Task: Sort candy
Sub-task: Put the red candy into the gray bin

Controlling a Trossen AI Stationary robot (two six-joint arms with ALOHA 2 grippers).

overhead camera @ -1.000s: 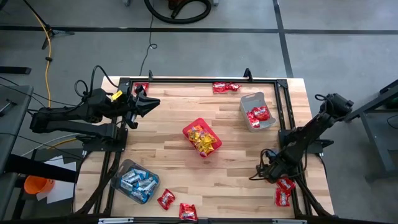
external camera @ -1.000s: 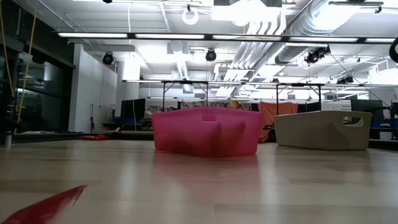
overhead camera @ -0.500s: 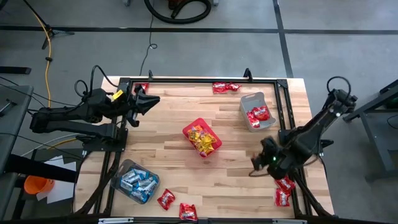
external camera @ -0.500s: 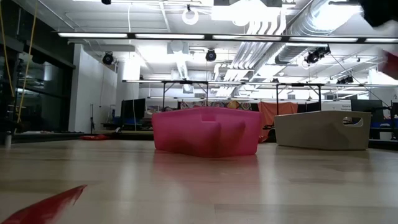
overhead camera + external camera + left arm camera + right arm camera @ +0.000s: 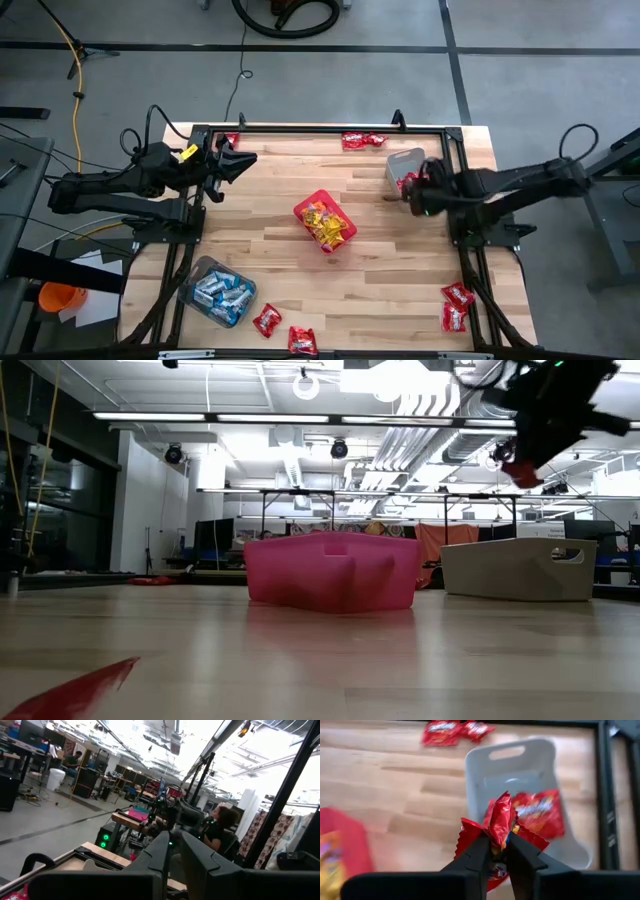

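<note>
Pinching a red candy packet (image 5: 501, 822), right claw (image 5: 494, 851) is clamped on its middle, packet upright between the fingers. Grey tub (image 5: 485, 772) lies directly ahead and below, already holding red candy. Left claw (image 5: 240, 161) parked shut, empty, far corner of tabletop (image 5: 300, 270).

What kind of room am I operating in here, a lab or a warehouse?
Probably a large open robotics lab or workshop. The low view shows exposed ceiling ducts and strip lights over rows of work tables; the left wrist view shows a person seated among equipment racks.
</note>
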